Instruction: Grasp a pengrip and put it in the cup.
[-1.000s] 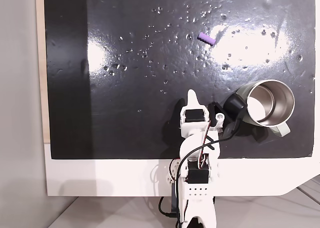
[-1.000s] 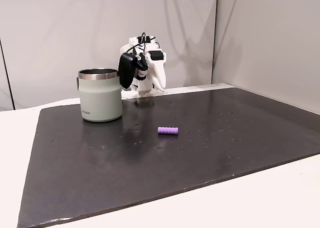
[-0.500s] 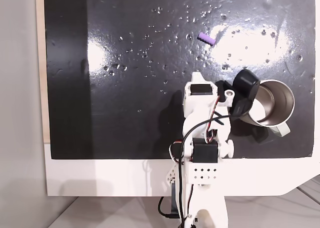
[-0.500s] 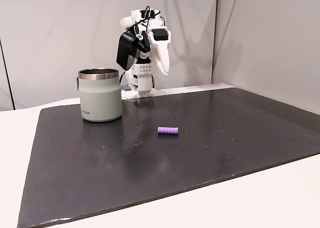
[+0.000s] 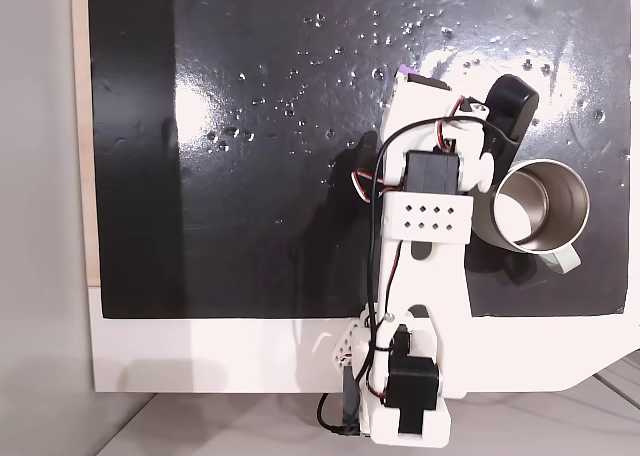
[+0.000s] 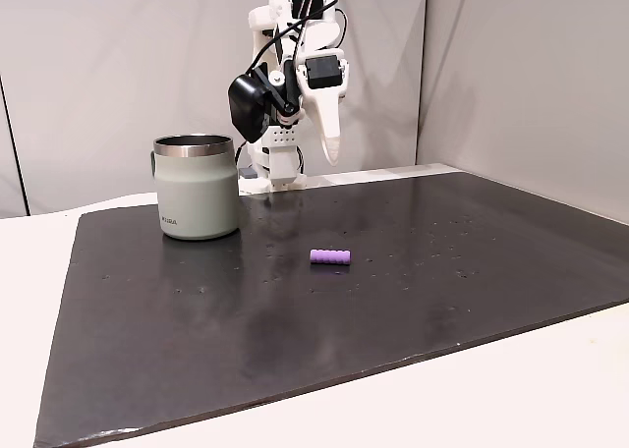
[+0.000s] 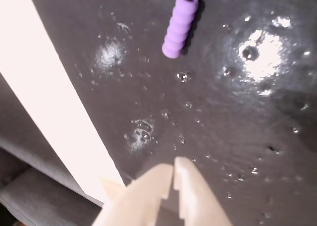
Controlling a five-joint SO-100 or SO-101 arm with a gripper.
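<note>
The white arm point(image 6: 295, 65) stands at the far edge of the dark mat point(image 6: 295, 310) and leans out over it, its gripper point(image 6: 332, 156) raised well above the surface with the pale fingertips pointing down. In the wrist view the gripper point(image 7: 174, 169) comes in from the bottom edge, its two pale fingers point(image 7: 148, 191) pressed together at the tips with nothing between them, so it is closed and empty. The pengrip point(image 6: 330, 256) lies on its side on the mat, nearer to the viewer than the arm and a little to the right of the cup point(image 6: 197, 188) in the low fixed view; in the wrist view the pengrip point(image 7: 180, 25) is a small ribbed purple tube with an open end, well apart from the fingertips. In the fixed view from above, only a sliver of the pengrip point(image 5: 404, 71) peeks out past the arm's tip, and the cup point(image 5: 540, 208) sits just right of the arm, its shiny steel inside empty. The mat rests on a white tabletop point(image 6: 550, 369).
</note>
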